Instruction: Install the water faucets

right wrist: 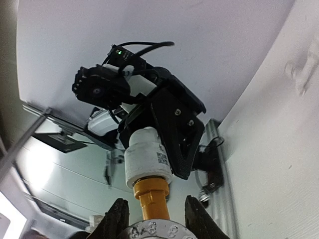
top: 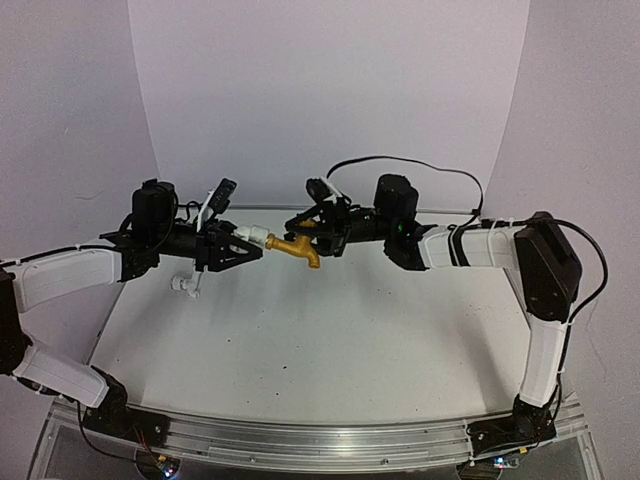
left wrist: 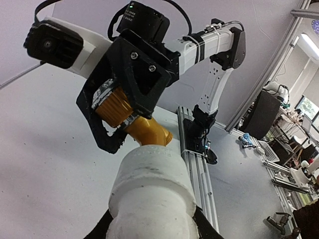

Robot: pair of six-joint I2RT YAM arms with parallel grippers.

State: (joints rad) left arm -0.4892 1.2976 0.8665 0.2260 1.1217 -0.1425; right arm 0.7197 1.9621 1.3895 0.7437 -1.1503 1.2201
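The yellow-gold faucet [top: 297, 247] hangs in the air above the back of the table, its spout pointing down. My right gripper [top: 312, 233] is shut on its body. My left gripper [top: 243, 243] is shut on a stubby white pipe fitting [top: 257, 238]. The faucet's threaded end sits in the fitting's mouth, seen in the right wrist view as the faucet [right wrist: 152, 199] entering the fitting [right wrist: 147, 159]. The left wrist view shows the fitting [left wrist: 149, 189] close up with the faucet [left wrist: 147, 132] behind it. A small white piece, which may be the white faucet [top: 187, 284], lies on the table under my left arm.
The white table [top: 330, 340] has a metal rail [top: 320, 440] along its near edge. A white backdrop stands behind it. The small white piece also shows in the right wrist view [right wrist: 298, 79]. Both arms meet at the table's back middle.
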